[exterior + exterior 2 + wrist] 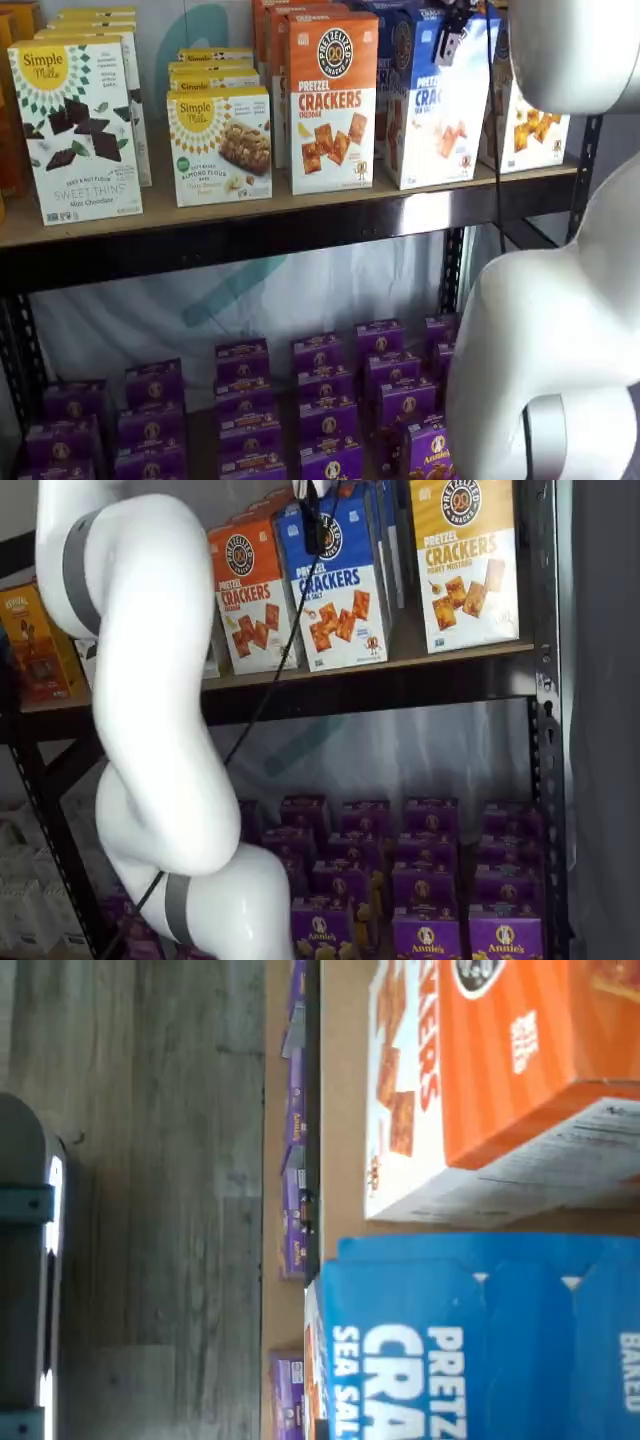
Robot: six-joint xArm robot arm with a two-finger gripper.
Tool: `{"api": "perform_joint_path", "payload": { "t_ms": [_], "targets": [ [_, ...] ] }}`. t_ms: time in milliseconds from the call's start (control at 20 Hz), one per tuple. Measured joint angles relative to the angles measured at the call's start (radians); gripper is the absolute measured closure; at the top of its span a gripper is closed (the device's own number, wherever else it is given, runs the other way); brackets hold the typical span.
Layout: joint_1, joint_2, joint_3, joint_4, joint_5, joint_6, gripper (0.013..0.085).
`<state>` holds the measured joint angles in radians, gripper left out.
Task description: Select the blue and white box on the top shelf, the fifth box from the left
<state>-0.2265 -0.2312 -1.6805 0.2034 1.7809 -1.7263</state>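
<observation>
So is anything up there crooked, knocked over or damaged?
Nothing stands out. On the top shelf the blue and white box stands upright among its neighbours, as does the orange box. No dents show.

In the wrist view the blue and white box is cut off by the frame, its lettering only partly readable, and the orange-topped box runs off the edge too. In both shelf views the gripper is mostly cropped at the top edge, so its fingers cannot be judged. The white arm hides the shelf's right side in one shelf view and its left in the other.
</observation>
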Motion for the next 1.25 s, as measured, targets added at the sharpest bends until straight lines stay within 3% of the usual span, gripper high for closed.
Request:
{"api": "perform_joint_path", "payload": {
  "t_ms": [400, 1250],
  "targets": [
    [-0.022, -0.064, 0.003, 0.003, 0.123, -0.008, 0.045],
    [-0.03, -0.304, 0.274, -0.019, 0.122, -0.029, 0.045]
  ]
}}
